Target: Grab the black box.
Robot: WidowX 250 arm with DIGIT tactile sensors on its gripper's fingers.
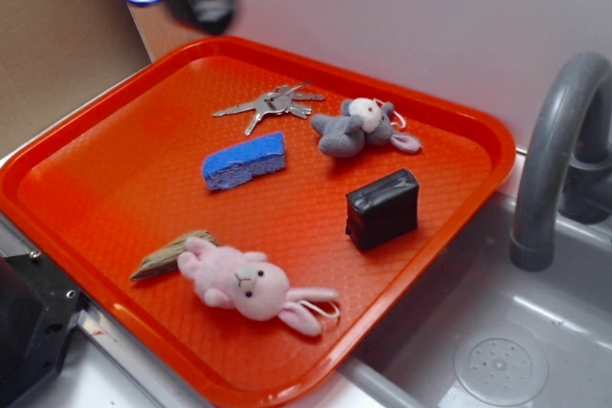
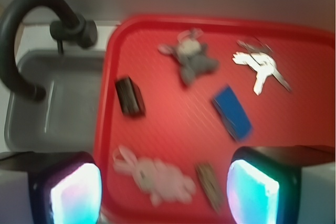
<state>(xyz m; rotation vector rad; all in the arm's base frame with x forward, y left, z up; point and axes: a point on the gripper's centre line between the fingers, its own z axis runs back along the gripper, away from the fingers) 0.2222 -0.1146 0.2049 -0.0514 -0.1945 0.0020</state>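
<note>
Hovering high above the red tray (image 1: pixel 115 188), the gripper (image 2: pixel 165 192) has its fingers spread wide with nothing between them. The black box (image 1: pixel 382 207) lies near the tray's sink-side edge, between the grey plush (image 1: pixel 356 128) and the pink bunny (image 1: pixel 251 284).

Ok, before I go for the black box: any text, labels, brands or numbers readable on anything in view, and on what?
None can be read.
Black box: plain dark wrap, no label visible.
Keys: any stamping is too small to read.
Blue sponge and orange tray: no print.
Wrist view: too blurred for any text.
</note>
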